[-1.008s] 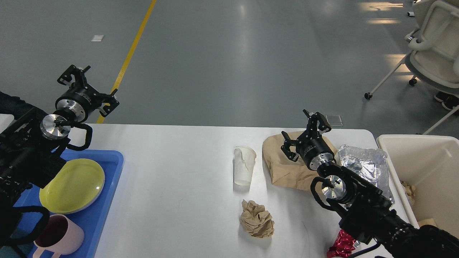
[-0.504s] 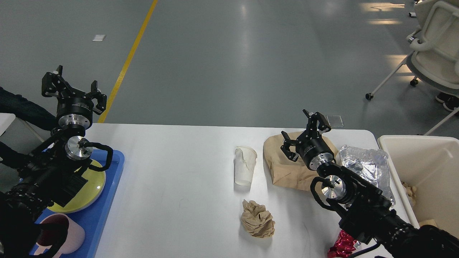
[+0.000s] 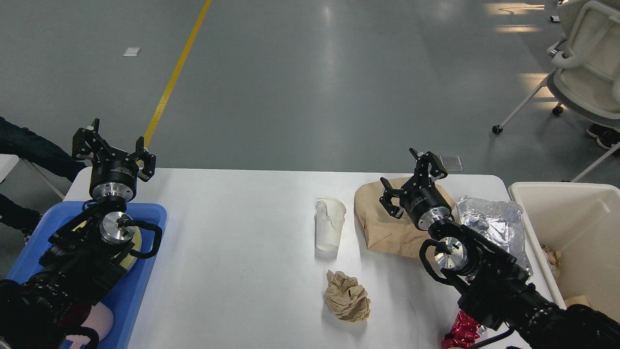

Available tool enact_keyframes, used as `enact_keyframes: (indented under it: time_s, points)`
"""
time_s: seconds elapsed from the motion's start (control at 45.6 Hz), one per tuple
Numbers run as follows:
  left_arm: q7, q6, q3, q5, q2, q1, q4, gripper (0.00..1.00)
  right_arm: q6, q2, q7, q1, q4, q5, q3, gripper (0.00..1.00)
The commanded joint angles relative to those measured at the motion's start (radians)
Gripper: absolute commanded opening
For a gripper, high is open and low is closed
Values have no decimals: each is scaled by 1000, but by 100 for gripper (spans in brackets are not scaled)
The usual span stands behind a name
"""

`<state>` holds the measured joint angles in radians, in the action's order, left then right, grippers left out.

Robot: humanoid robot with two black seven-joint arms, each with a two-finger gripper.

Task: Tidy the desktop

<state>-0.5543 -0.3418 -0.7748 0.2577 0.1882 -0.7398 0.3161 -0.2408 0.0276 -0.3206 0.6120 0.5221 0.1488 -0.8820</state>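
across the large smooth white rectangular desktop (image 3: 242,232) lie light, crushable scraps, a crumpled brown paper ball (image 3: 347,296) probably best pinched across its middle, while left gripper (image 3: 114,155) and right gripper (image 3: 411,180) hover spread and empty.

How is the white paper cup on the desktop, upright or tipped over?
Tipped over. The white paper cup lies on its side on the white desktop, crumpled, its open mouth facing the far edge.
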Motion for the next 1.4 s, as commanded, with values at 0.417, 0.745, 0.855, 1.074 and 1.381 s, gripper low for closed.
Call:
enact_keyframes:
  time_s: [0.417, 0.745, 0.855, 1.074, 1.381]
  points:
    - [-3, -65, 2, 0, -1, 19, 0, 96, 0, 0, 0, 0, -1, 0, 0, 100]
    - [-3, -65, 2, 0, 0, 19, 0, 96, 0, 0, 0, 0, -1, 0, 0, 100]
    - [-3, -65, 2, 0, -1, 19, 0, 96, 0, 0, 0, 0, -1, 0, 0, 100]
    - [-3, -65, 2, -1, -1, 19, 1, 96, 0, 0, 0, 0, -1, 0, 0, 100]
    - [-3, -65, 2, 0, -1, 19, 0, 96, 0, 0, 0, 0, 1, 0, 0, 100]
